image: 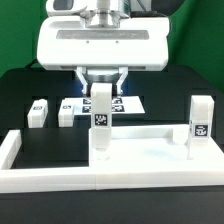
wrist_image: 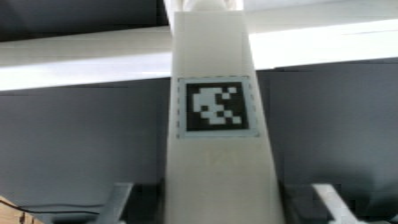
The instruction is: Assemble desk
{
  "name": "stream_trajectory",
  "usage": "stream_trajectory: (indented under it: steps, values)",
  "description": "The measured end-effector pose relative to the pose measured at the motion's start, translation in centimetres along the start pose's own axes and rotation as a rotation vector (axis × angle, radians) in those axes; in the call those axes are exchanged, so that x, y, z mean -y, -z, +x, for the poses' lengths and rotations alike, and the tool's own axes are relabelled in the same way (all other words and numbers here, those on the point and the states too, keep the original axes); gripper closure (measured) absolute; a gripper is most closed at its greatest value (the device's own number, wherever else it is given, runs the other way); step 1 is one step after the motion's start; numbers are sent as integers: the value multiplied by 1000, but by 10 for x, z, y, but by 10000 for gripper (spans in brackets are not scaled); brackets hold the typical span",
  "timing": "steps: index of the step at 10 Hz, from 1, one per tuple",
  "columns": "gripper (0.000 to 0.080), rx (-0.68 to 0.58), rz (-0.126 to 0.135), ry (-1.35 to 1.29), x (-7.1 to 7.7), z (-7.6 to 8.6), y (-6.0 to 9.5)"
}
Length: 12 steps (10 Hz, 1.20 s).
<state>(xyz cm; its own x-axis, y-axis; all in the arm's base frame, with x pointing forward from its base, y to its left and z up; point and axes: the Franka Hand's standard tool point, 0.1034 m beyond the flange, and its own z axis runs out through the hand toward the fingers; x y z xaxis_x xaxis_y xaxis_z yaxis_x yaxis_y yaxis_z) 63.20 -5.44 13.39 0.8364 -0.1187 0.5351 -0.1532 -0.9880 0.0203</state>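
The white tabletop (image: 150, 141) lies flat near the front of the table. One white leg (image: 101, 120) with a tag stands upright at its corner on the exterior view's left. A second leg (image: 199, 120) stands upright at the corner on the right. My gripper (image: 103, 84) hangs over the left leg, its fingers either side of the leg's top. In the wrist view the leg (wrist_image: 221, 110) fills the middle, and both fingers (wrist_image: 128, 200) are closed on it, one on each side. The gripper (wrist_image: 224, 206) is closed on the leg.
Two more short tagged legs (image: 40, 110) (image: 67, 113) lie on the black table at the exterior view's left. The marker board (image: 128, 102) lies behind the gripper. Long white border bars (image: 90, 182) run along the front and left edges.
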Motion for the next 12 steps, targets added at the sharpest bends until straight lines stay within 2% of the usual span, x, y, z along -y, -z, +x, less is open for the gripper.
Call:
stream_trajectory:
  steps: [3,7,8,9,11,12]
  values:
    - [508,14,-4,12,5,-13,-12]
    - [508,-24,-18,16,2,-10,-14]
    - [425,-23,-18,16,2,-11,-14]
    - [425,-23,-18,16,2,-11,-14]
    - [180,-23,-18,16,2,-11,-14]
    - [159,-23,-18,16,2,-11,-14]
